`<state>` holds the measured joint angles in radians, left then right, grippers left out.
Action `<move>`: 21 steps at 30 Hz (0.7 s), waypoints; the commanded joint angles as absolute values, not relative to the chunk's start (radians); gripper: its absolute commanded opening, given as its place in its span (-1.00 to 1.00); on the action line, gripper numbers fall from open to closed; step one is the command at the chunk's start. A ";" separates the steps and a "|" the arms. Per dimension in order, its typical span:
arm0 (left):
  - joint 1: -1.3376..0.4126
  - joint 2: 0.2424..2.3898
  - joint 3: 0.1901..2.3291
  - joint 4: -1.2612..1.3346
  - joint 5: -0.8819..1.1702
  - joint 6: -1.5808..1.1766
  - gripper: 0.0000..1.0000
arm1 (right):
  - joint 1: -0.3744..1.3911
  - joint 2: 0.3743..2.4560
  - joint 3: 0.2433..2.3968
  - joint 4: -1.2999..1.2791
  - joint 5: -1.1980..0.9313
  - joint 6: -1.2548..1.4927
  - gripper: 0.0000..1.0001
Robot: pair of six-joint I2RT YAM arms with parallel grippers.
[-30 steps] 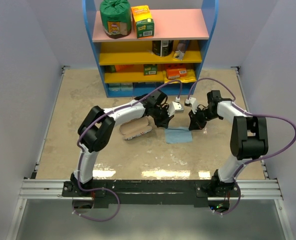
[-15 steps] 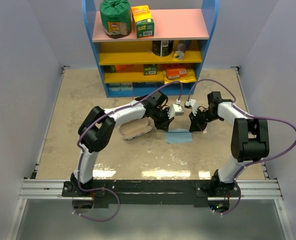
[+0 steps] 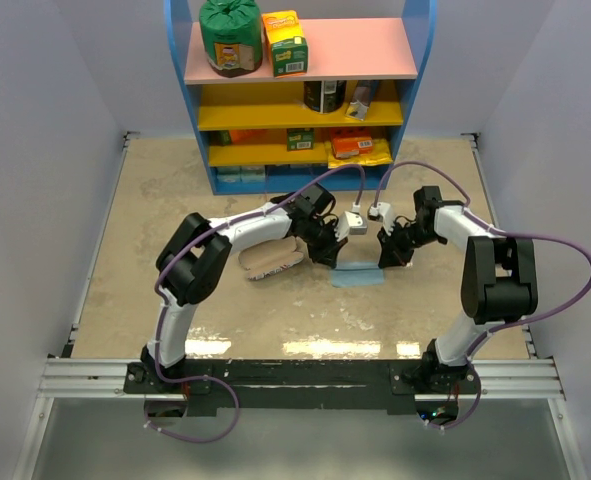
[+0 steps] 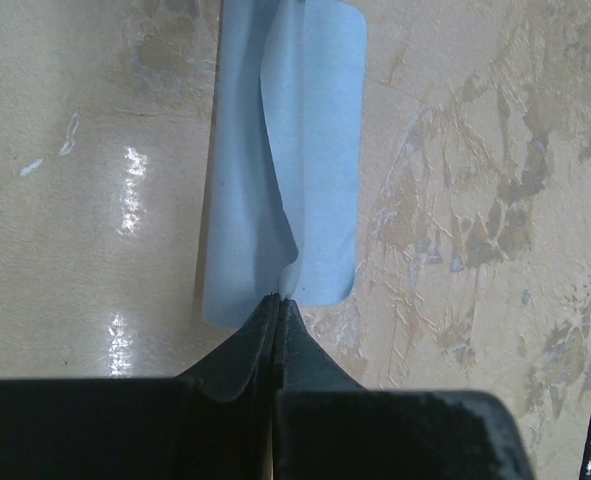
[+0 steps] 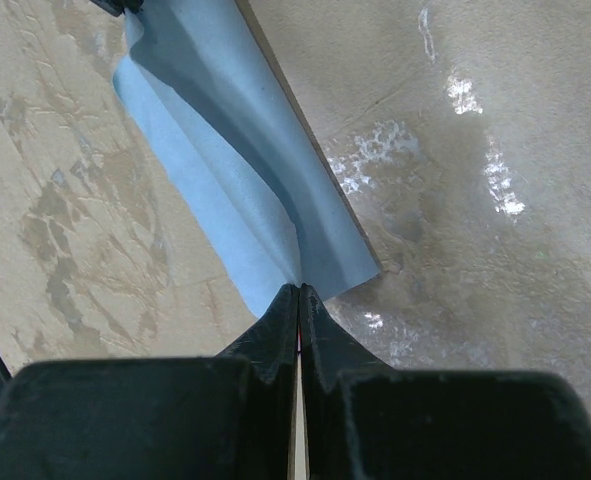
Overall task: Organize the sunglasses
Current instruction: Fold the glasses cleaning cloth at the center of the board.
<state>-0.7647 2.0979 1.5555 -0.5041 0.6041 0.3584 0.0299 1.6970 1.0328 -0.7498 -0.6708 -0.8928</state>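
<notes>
Beige and mottled, the table [image 3: 175,200] runs back to a blue-sided shelf [image 3: 300,90] stocked with packets and tins, and both arms reach in to meet near its middle. Between them lies a light blue cloth [image 3: 360,275], partly lifted off the surface.

The left claw [image 4: 278,302] is closed tight on one corner of the cloth, its tips pressed together with the fabric rising out of them in a soft fold. The right claw [image 5: 299,292] is likewise pinched shut on the corner on the right side, the cloth stretching away from it in a shallow trough. One long edge of the cloth hangs raised while the rest rests flat on the table.

Just to the left of the cloth, behind the left arm's wrist, sits a tan glasses case, apparently lying open.

The sunglasses cannot be made out in any of the three views. They are not on the cloth, not in either claw, and nothing pink-tinted shows on the bare surface. They may already sit inside the case, though its inside is too small to read from above.

As a judgement, the work looks to be in a later stage: the step in hand seems to be folding the cloth, after which it probably needs stowing beside or within the case.
</notes>
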 commanded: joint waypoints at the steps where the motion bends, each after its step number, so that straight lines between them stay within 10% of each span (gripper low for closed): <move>1: -0.775 2.052 1.546 -0.503 0.660 0.371 -1.00 | 0.029 1.672 1.028 -0.769 -0.670 -0.922 -1.00; 21: -0.788 2.065 1.543 -0.528 0.676 0.385 -1.00 | 0.029 1.667 1.012 -0.758 -0.652 -0.923 -1.00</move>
